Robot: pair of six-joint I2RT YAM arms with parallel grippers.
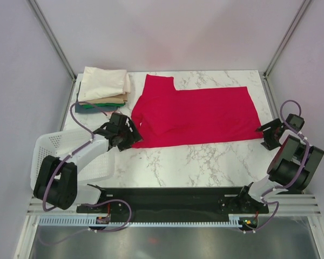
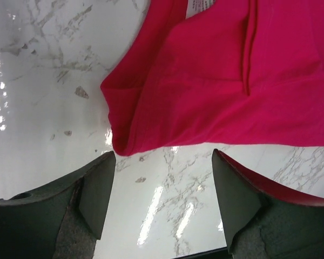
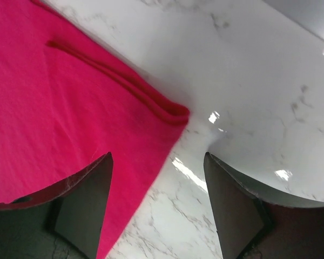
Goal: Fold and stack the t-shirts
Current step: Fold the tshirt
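The crimson-red t-shirt (image 1: 197,116) lies lengthwise across the middle of the marble table (image 1: 205,164), partly folded, one sleeve turned in at its left end. To its far left sits the stack of folded shirts (image 1: 102,86), cream on top. The folding of the red shirt looks like the step in hand. The left gripper (image 2: 162,162) hangs just near of the shirt's near-left corner, jaws apart and empty. The right gripper (image 3: 156,162) sits at the near-right hem corner, also apart and gripping nothing. Next, each likely needs to close on its corner and lift together, keeping the layers aligned. A small white neck label (image 2: 200,4) shows print too small to read.
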